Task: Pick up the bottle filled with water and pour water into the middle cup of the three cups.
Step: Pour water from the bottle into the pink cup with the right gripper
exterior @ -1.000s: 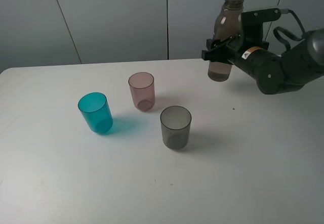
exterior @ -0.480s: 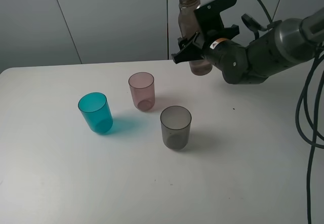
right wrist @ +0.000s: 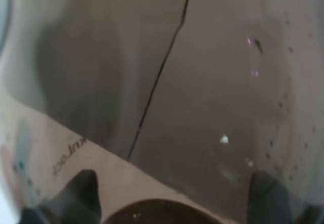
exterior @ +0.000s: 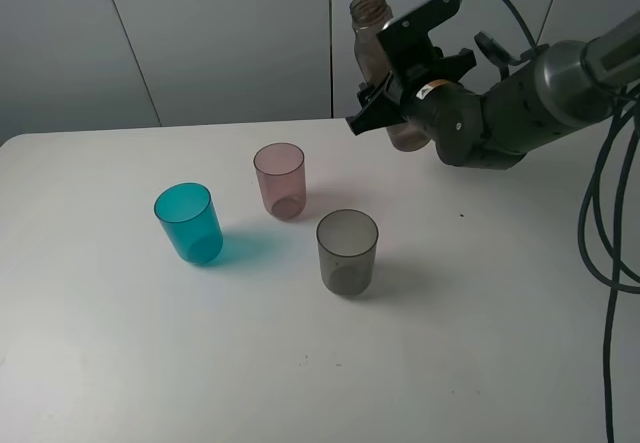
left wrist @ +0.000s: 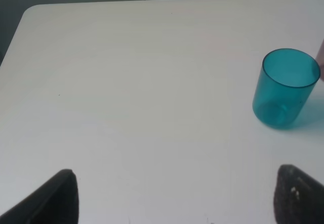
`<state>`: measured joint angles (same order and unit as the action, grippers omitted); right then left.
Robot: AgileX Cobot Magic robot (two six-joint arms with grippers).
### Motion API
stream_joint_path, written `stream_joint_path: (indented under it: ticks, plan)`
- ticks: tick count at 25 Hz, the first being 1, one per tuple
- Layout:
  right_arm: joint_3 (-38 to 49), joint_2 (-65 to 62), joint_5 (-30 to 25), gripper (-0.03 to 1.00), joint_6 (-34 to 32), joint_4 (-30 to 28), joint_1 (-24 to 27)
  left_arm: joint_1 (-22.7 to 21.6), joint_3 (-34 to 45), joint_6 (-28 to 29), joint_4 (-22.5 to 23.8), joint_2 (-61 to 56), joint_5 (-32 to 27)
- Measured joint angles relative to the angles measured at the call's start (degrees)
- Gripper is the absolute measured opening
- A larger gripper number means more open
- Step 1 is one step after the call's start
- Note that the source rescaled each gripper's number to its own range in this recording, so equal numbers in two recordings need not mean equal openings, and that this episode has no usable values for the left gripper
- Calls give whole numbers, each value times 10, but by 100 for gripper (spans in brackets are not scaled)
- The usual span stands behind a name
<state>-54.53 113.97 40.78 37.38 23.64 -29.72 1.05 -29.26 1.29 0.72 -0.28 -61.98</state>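
Listing the contents of one white counter (exterior: 480,343) set before grey wall panels (exterior: 200,43). Item one: the bottle (exterior: 369,38), tall, slim, translucent brownish-grey plastic with a narrow threaded neck and no cap, held in the air above the far side of the counter, tilted a little with its neck leaning toward the left of the exterior view, up and to the right of the middle cup in that view and well apart from it. Item two: right fingers (exterior: 368,115), black, clenched on the bottle's body, which fills the right wrist view (right wrist: 202,82). Item three: the three cups, all upright, mouths up, none touching another: a teal cup (exterior: 188,223) on the left, the middle cup (exterior: 280,180) in pink, and a smoky grey cup (exterior: 347,252) nearest the camera, to the right. Item four: left fingers (left wrist: 53,198), released and spread wide over bare counter with nothing between them; the teal cup (left wrist: 284,88) stands beyond them, off to one side. Item five: black cables (exterior: 610,213) hanging from the right arm at the right edge of the exterior view.
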Motion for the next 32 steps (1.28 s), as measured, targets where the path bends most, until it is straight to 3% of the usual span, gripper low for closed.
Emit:
stream_joint_path:
  ticks: [6, 11, 26, 32]
  plan:
    - [-7, 39, 15, 0, 81, -50, 0, 0, 0, 0, 0, 0, 0]
    - [-27, 72, 10, 0, 126, -50, 0, 0, 0, 0, 0, 0, 0]
    - [-46, 90, 6, 0, 395, -50, -9, 0, 0, 0, 0, 0, 0]
    - [-47, 90, 8, 0, 433, -48, -28, 0, 0, 0, 0, 0, 0]
